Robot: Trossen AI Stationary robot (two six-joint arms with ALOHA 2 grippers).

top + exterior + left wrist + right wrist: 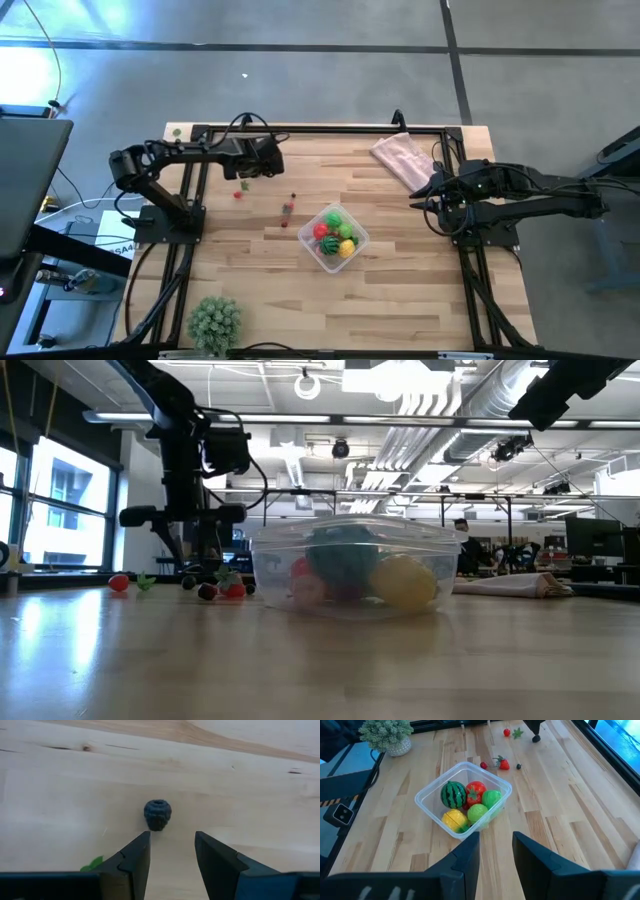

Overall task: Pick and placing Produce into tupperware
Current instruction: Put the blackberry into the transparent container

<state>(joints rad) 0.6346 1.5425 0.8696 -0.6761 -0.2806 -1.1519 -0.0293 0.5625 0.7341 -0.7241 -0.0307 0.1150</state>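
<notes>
The clear tupperware (333, 238) stands mid-table and holds a striped green melon (453, 795), a red piece (476, 790), green pieces (485, 805) and a yellow piece (454, 819). My left gripper (172, 837) is open above the far left of the table (252, 170). It points down at a small dark blue berry (157, 814) that lies on the wood just ahead of its fingertips, untouched. A small red piece (238, 195) and a green leaf (247, 185) lie close by. My right gripper (496, 837) is open and empty at the table's right (428, 197).
A strawberry (504, 765), a cherry (483, 765) and a dark berry (518, 766) lie on the wood between the tupperware and my left gripper. A pink cloth (402, 158) lies at the far right. A spiky pale-green ball plant (214, 320) stands at the near left.
</notes>
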